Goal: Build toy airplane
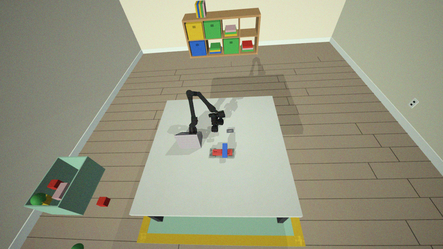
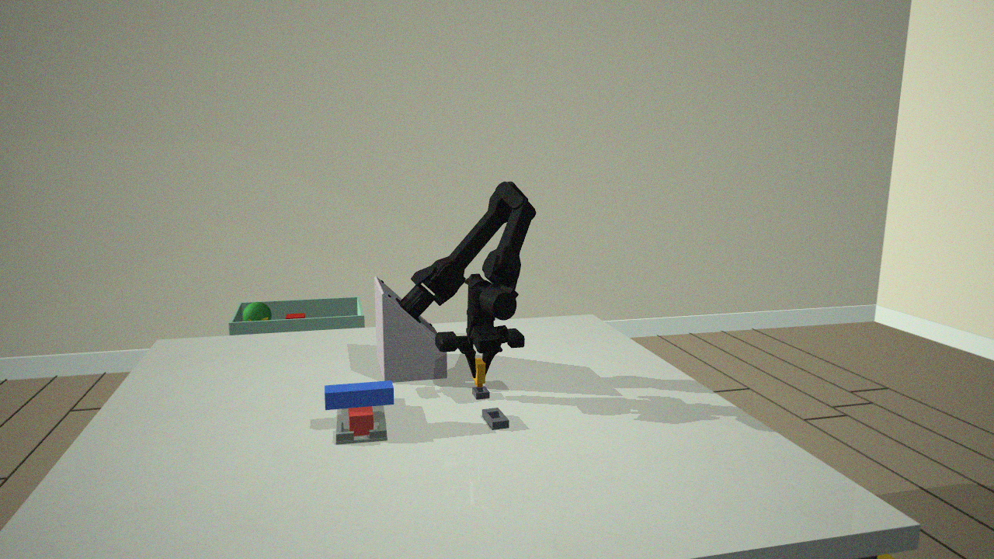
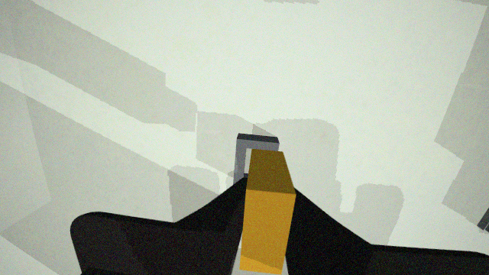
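Closed on the yellow tail fin [image 2: 480, 373] [image 3: 268, 225], my gripper [image 2: 479, 375] [image 3: 263, 186] pointed down, one black finger pressed to either side of the upright block. Under my fingertips was a small dark grey holder [image 2: 481, 393] [image 3: 241, 156], a frame with an opening; in the wrist view the fin stood over it, part of that opening showing beside it. I could not tell whether the tab had come fully out of the holder.

Just beyond the holder, on the side toward the exterior camera, a second grey holder [image 1: 229, 130] [image 2: 495, 418] lay on the white table [image 1: 216, 192] [image 2: 486, 486]. Off to one side of my gripper and well apart from it sat the jig [image 1: 210, 156] [image 2: 344, 439], with the red fuselage [image 1: 217, 152] [image 2: 360, 421] in its cradle and the blue wing [image 1: 224, 150] [image 2: 359, 394] across the top, apparently seated.

Lifting the fin out looked like the step in hand. Done well, it called for a straight, slow rise with an even squeeze, until the tab cleared the holder's walls, before any sideways travel. A tilt could have twisted the fin in my grip, and carrying it low could have knocked the wing.
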You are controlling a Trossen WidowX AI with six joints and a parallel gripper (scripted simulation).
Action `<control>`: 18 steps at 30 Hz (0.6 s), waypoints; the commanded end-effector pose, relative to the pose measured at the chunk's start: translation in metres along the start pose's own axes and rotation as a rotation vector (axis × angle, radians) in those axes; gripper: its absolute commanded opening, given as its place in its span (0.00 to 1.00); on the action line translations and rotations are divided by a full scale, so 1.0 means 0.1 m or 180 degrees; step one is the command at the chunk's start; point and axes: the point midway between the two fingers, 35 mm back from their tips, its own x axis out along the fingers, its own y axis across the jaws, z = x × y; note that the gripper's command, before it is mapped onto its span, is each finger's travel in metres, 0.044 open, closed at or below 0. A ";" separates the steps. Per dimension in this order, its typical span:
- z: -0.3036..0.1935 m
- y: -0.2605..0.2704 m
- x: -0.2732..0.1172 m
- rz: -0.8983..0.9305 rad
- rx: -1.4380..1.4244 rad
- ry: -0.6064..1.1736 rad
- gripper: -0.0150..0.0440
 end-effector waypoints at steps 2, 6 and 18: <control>0.04 0.00 -0.13 -0.0006 -0.0023 -0.0040 0.25; 0.06 -0.01 -0.25 -0.0006 -0.0038 -0.0063 0.25; 0.05 -0.03 -0.61 -0.0004 -0.0006 -0.0091 0.25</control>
